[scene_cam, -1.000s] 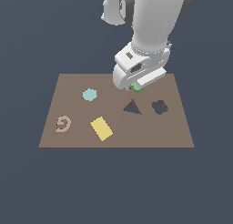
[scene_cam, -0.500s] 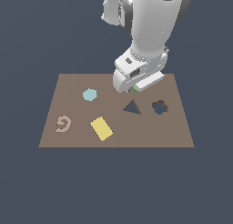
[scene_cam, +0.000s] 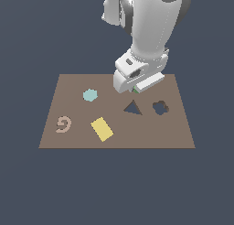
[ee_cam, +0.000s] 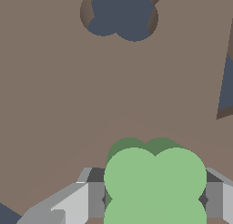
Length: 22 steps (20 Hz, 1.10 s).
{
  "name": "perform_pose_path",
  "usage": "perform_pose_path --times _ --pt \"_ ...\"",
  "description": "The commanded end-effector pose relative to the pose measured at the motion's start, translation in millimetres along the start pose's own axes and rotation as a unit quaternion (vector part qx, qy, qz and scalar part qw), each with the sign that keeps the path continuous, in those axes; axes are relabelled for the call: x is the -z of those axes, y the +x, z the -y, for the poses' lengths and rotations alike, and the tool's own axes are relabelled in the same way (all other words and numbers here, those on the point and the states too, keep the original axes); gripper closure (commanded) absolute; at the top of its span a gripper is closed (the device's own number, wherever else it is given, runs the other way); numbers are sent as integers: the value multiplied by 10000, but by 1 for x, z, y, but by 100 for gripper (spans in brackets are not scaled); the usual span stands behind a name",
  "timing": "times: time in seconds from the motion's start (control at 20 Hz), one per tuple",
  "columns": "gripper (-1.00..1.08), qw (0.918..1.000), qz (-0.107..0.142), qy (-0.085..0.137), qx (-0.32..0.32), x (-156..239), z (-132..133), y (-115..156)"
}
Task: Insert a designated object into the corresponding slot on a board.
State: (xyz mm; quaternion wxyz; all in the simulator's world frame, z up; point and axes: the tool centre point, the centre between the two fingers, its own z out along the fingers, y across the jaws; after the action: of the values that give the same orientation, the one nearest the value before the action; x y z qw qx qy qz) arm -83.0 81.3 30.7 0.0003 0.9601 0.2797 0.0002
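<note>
Wrist view cuts off the green flower piece (ee_cam: 154, 182), squeezed between two gripper (ee_cam: 154, 198) fingers (ee_cam: 93, 196); one flower hole (ee_cam: 119, 16), one board (ee_cam: 54, 104)

White arm steeply down, hand (scene_cam: 135, 88) low (nearly at surface level), fingers (ee_cam: 96, 198) closed either side of its load.

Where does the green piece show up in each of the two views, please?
Exterior view: only a sliver of the green piece shows under the gripper, near the far edge of the board.
Wrist view: the green piece fills the foreground between the gripper fingers.
Shared landmark: the flower-shaped slot, also visible in the wrist view.
</note>
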Motion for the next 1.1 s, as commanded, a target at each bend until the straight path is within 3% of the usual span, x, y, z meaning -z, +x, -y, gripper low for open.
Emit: perform_pose_path --times 0.0,0.55,1.05 --pt "108 10000 1 3 4 -1 1 0" --pt "108 9996 -1 -1 285 0 -3 1" --pt "108 9919 -3 -2 1268 1 -15 5"
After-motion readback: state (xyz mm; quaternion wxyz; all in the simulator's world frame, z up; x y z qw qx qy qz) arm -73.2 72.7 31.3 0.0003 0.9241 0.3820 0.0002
